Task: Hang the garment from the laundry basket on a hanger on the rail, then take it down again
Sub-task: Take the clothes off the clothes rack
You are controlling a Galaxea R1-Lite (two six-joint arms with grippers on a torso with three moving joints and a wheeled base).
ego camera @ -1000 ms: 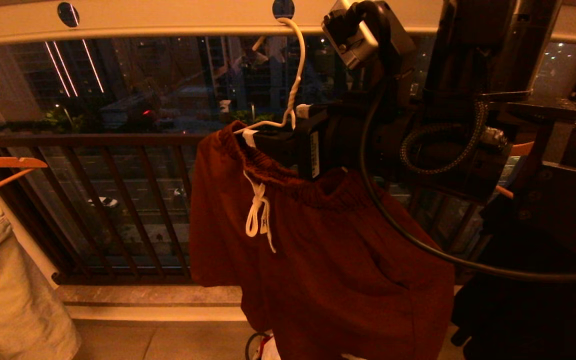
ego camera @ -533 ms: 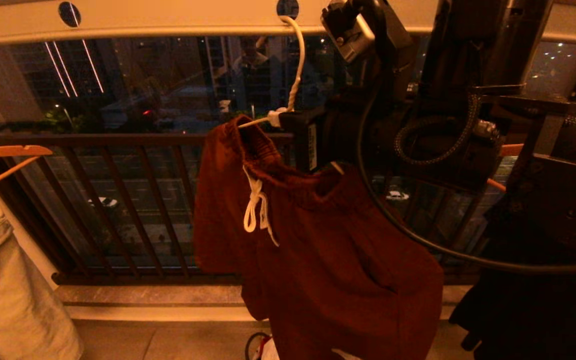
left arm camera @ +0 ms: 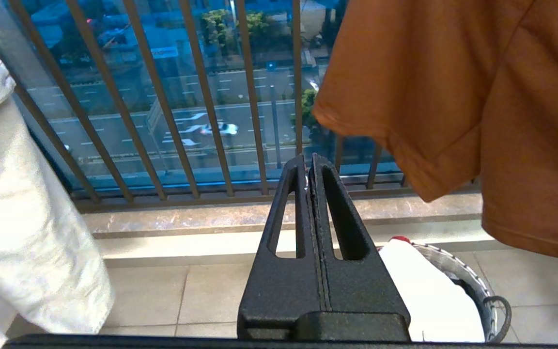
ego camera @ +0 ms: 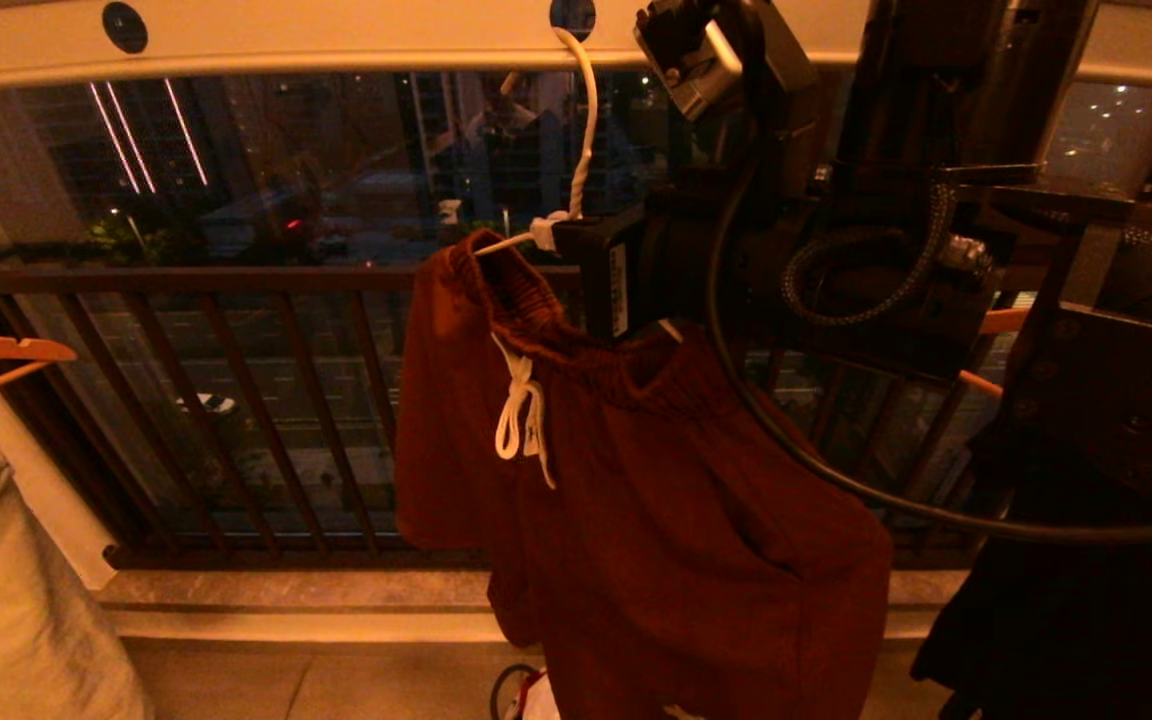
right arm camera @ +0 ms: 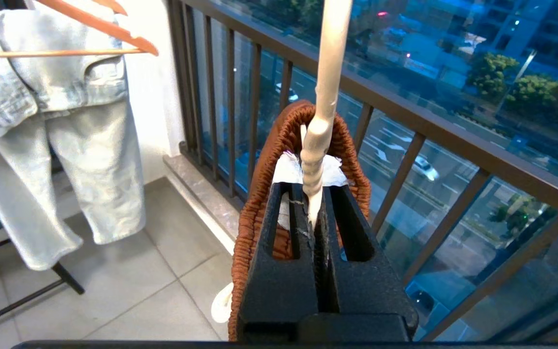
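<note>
Shorts (ego camera: 656, 500) hang on hanger (ego camera: 576, 150), hook in rail (ego camera: 336, 40) hole: hanging step looks done. Right tool (right arm camera: 314, 203) clamped on hanger neck, take-down appears started, unhooking left. Left tool (left arm camera: 309, 165) closed, empty, near basket (left arm camera: 472, 286).

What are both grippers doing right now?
Left gripper: shut, empty, low by the basket.
Right gripper: shut on the hanger neck, shorts hanging from it.
</note>
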